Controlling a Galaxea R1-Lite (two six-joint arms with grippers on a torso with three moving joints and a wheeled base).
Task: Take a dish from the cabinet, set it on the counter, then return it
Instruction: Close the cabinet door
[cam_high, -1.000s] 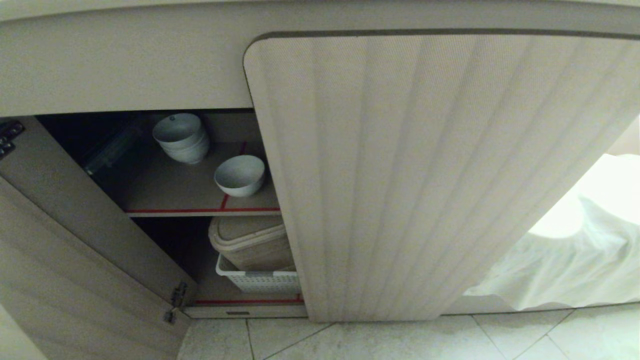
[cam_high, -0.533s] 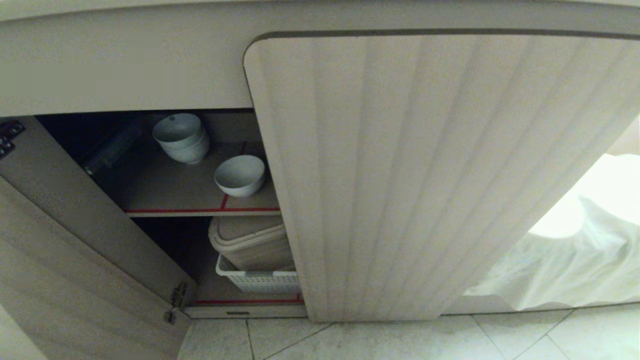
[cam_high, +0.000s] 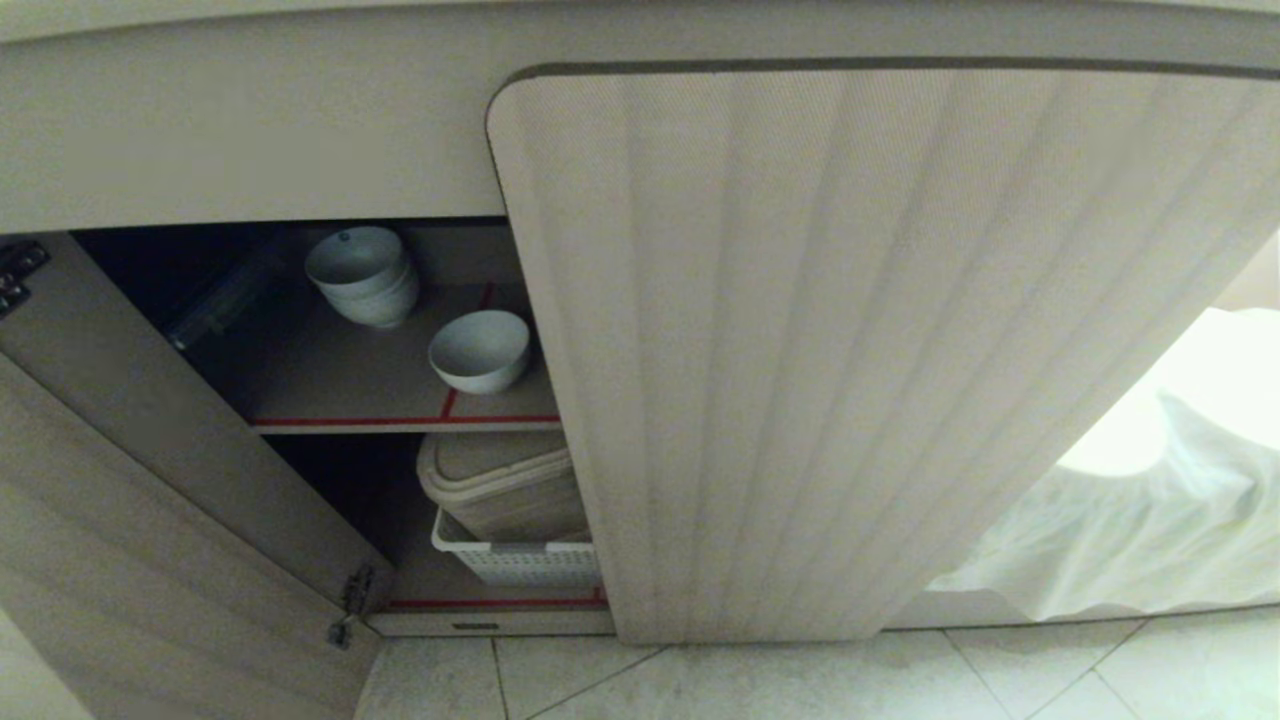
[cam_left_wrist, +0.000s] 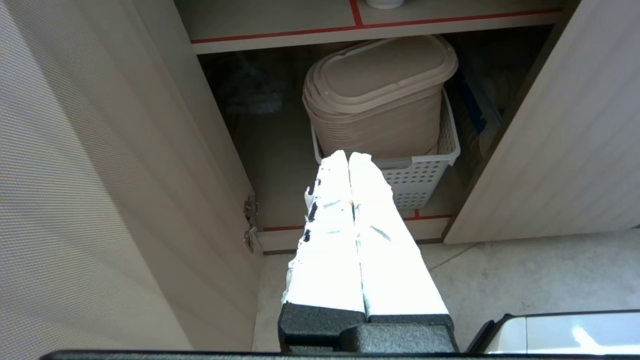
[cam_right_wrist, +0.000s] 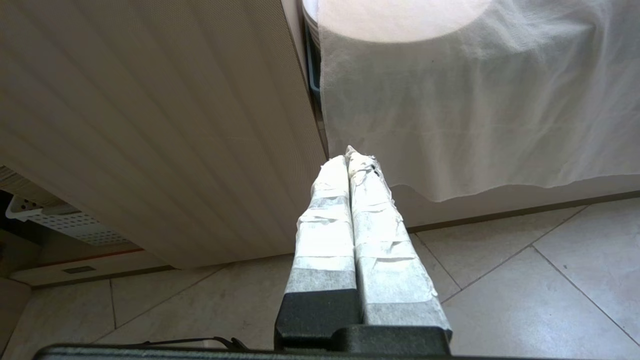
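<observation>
Dish (cam_high: 479, 350) sat on the cabinet (cam_high: 400, 370) shelf while left end effector (cam_left_wrist: 348, 156) and right end effector (cam_right_wrist: 347, 159) stayed pressed together, empty.

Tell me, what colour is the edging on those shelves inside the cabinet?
Red: thin red edging lines the beige shelves, clearest in the head view.

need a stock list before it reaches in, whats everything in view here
single bowl: 1, white, upper shelf, near front
stacked bowls: 1 stack, white, upper shelf, further back
cabinet: 1, beige, ribbed; left door open, right door shut
lidded bin: 1, beige, lower shelf, inside basket
basket: 1, white, perforated, lower shelf
cloth: 1, white, draped right of the cabinet
floor: pale tiles
left end effector: shut, empty, before the lower shelf
right end effector: shut, empty, by the shut door's edge
</observation>
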